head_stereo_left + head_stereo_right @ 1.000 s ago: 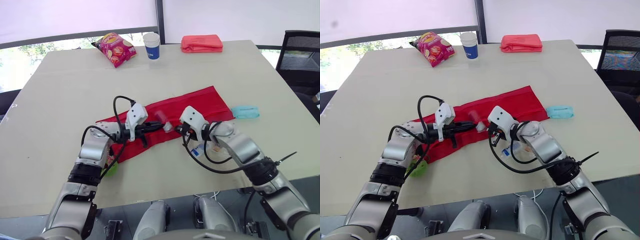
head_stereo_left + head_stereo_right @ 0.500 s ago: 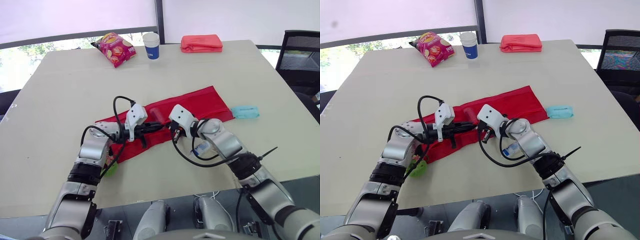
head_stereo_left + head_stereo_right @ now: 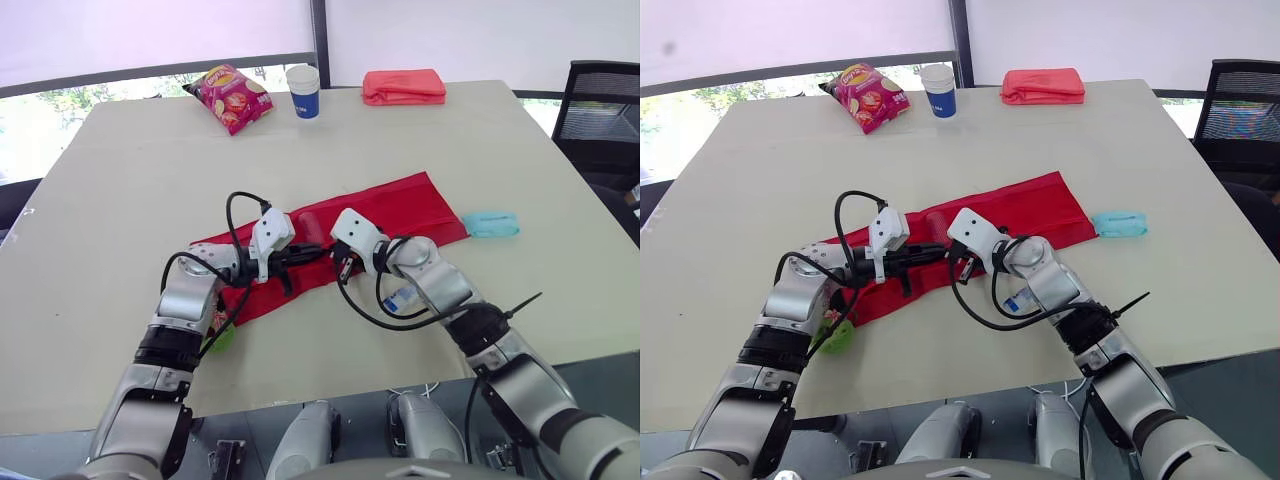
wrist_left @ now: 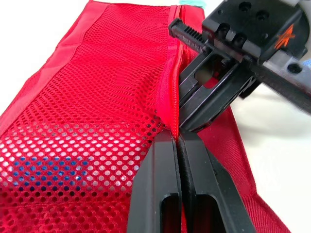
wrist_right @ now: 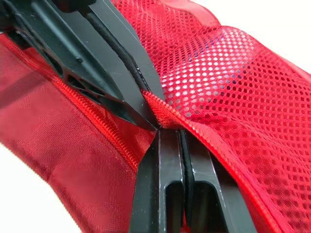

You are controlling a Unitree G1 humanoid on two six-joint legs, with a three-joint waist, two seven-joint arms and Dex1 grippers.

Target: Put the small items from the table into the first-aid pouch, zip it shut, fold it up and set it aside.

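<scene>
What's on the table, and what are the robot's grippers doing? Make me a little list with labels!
pouch: red pouch, unfolded on the table
left: left gripper shut on the pouch's zipper edge
right: right gripper shut on the same edge, tip to tip with the left
outside pouch: light blue packet beside the pouch, green item by the left arm
far edge: chips bag, paper cup, folded red cloth

Counted on the table: one red pouch, one crisp bag, one paper cup, one folded coral cloth, one blue packet, one green item, one small white-and-blue item. One chair noted beside.
</scene>
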